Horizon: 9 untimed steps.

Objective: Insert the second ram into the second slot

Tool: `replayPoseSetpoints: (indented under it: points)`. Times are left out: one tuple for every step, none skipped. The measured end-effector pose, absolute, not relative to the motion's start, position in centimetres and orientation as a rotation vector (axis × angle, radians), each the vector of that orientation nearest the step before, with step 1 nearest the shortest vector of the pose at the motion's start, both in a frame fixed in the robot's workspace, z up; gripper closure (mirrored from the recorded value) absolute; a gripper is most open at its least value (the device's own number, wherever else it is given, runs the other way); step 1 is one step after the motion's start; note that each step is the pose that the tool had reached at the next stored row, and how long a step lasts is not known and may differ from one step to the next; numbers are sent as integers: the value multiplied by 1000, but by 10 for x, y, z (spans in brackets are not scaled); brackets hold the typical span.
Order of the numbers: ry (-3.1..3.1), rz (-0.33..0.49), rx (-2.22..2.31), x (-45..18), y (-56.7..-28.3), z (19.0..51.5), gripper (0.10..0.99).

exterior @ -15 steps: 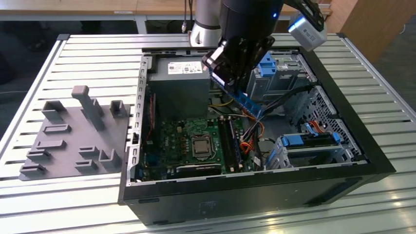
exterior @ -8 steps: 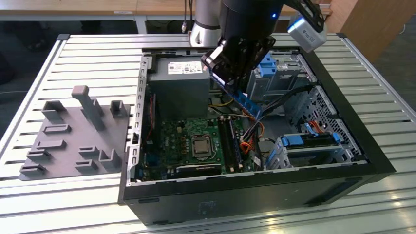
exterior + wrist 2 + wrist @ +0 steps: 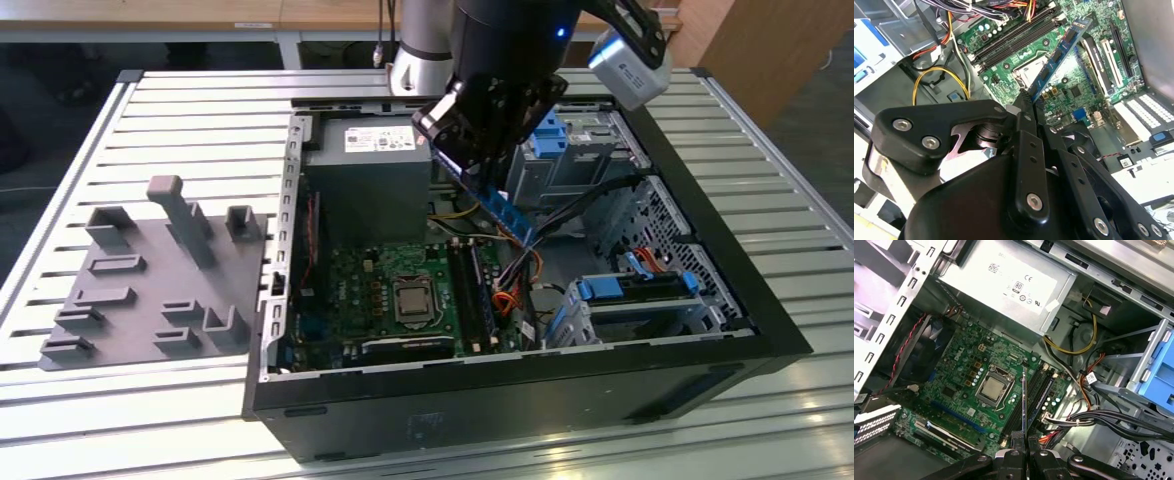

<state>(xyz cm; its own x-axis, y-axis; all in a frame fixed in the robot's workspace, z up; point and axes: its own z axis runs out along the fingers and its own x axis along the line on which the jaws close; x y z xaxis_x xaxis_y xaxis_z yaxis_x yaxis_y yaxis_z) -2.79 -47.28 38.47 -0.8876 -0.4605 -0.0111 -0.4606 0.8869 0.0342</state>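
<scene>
My black gripper (image 3: 489, 190) hangs over the open computer case and is shut on the second ram (image 3: 510, 218), a thin blue stick held near its middle. In the second wrist view the second ram (image 3: 1059, 55) juts out from the gripper (image 3: 1026, 102) at a slant over the green motherboard (image 3: 1064, 90). The long black memory slots (image 3: 1014, 36) lie beside it, and the stick touches none of them. In the first wrist view the second ram (image 3: 1024, 405) shows edge-on above the gripper (image 3: 1026, 442), at an angle to the slots (image 3: 1036, 390). A blue stick (image 3: 1047, 399) appears seated in the slot nearest the cables.
A grey power supply (image 3: 374, 140) sits at the case's far end, and the processor socket (image 3: 411, 300) lies beside the slots. Orange and black cables (image 3: 514, 295) and blue drive brackets (image 3: 638, 288) crowd the exterior view's right. A grey fixture (image 3: 147, 270) rests on the slatted table (image 3: 80, 400).
</scene>
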Motion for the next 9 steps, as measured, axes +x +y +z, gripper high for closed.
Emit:
replayPoseSetpoints:
  points:
    - [3050,56,-738,-28,-473,385,949]
    - [3052,56,-730,-28,-473,385,949]
    - [3054,56,-724,-28,-473,385,949]
    - [3055,56,-717,-28,-473,385,949]
    - [3057,56,-710,-28,-473,385,949]
    - [3058,56,-703,-28,-473,385,949]
    - [3060,56,-696,-28,-473,385,949]
    - [3061,56,-690,-28,-473,385,949]
    - [3062,56,-683,-28,-473,385,949]
